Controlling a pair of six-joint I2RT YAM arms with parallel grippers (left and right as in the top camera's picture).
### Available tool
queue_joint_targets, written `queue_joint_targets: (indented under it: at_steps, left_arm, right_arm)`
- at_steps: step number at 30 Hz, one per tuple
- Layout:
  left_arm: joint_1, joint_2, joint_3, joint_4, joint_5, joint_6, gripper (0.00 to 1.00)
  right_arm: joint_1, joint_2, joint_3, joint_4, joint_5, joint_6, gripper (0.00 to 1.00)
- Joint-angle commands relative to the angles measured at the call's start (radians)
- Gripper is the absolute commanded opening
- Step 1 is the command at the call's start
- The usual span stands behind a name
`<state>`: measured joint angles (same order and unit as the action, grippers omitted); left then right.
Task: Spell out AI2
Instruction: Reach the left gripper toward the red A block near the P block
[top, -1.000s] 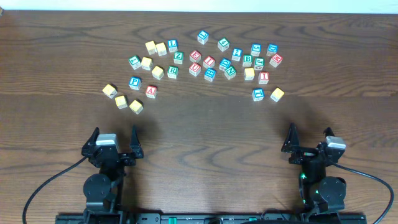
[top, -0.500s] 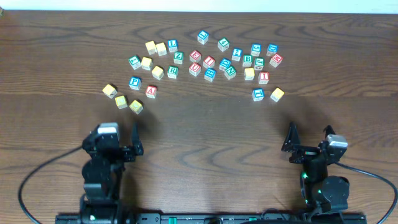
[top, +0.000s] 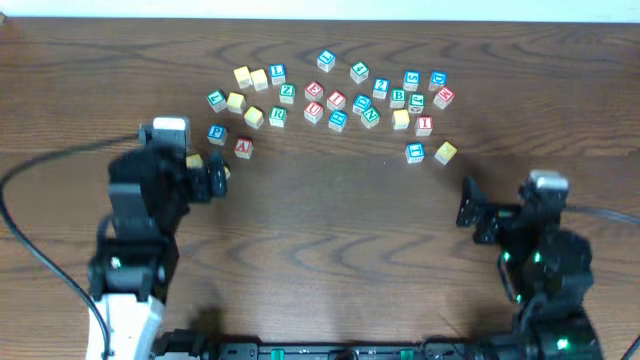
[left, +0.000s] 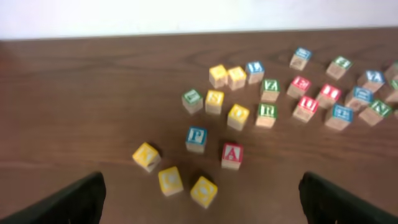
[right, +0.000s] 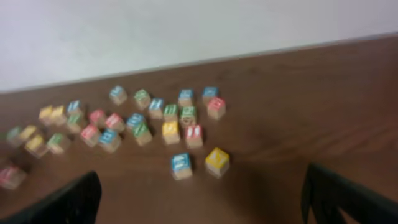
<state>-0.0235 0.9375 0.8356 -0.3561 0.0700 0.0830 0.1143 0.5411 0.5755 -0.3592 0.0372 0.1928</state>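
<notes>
Lettered wooden blocks lie scattered across the far half of the table. The red A block (top: 243, 147) sits at the left of the group and also shows in the left wrist view (left: 232, 154). The red I block (top: 424, 124) sits at the right and shows in the right wrist view (right: 194, 134). A blue block that may be the 2 (top: 380, 88) lies in the back row. My left gripper (top: 185, 172) is open and empty, above the yellow blocks just left of the A. My right gripper (top: 505, 205) is open and empty, short of the blocks.
Three yellow blocks (left: 170, 180) and a blue P block (left: 196, 138) lie beside the A. A blue block (right: 181, 164) and a yellow block (right: 217, 160) lie nearest the right gripper. Bare wood table (top: 340, 230) spreads in front of the blocks.
Both arms have risen from their rest pose and moved forward toward the blocks. The left arm has gone further, up to the left cluster. Both grippers stay open; no block has moved.
</notes>
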Motion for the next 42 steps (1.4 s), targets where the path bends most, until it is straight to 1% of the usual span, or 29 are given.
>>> queue_joint_targets:
  at_steps: [1,5,13,16,19,21,26,30,35,40,42]
  left_arm:
    - [-0.003,0.103,0.231,-0.147,0.032,0.018,0.98]
    - [-0.005,0.219,0.435,-0.317,0.037,0.018,0.98]
    - [-0.009,0.426,0.793,-0.581,0.169,0.018,0.97]
    - [-0.009,0.503,0.919,-0.678,0.210,0.019,0.98]
    - [-0.009,0.587,1.023,-0.756,0.212,0.018,0.97]
    - [-0.009,0.626,1.040,-0.757,0.214,0.018,0.98]
    - [-0.009,0.666,1.036,-0.766,0.214,0.020,0.98]
    - [-0.009,0.673,1.034,-0.772,0.218,-0.062,0.98]
    - [-0.009,0.671,1.034,-0.752,0.219,-0.062,0.97]
    - [-0.010,0.678,1.031,-0.757,0.288,-0.062,0.98]
    - [-0.019,0.694,1.027,-0.750,0.283,-0.062,0.92]
  right_arm:
    - [-0.003,0.137,0.159,-0.066,-0.106,-0.064,0.99]
    - [-0.003,0.306,0.323,-0.175,-0.179,-0.105,0.99]
    - [-0.003,0.632,0.700,-0.485,-0.267,-0.105,0.99]
    - [-0.003,0.715,0.819,-0.584,-0.269,-0.111,0.99]
    - [-0.003,0.784,0.919,-0.666,-0.269,-0.145,0.99]
    - [-0.003,0.816,0.954,-0.678,-0.268,-0.154,0.99]
    - [-0.003,0.825,0.953,-0.649,-0.264,-0.169,0.99]
    - [-0.003,0.824,0.953,-0.655,-0.292,-0.164,0.99]
    - [-0.002,0.824,0.953,-0.657,-0.295,-0.164,0.99]
    - [-0.002,0.825,0.953,-0.673,-0.294,-0.164,0.99]
    - [-0.002,0.825,0.953,-0.682,-0.294,-0.164,0.99]
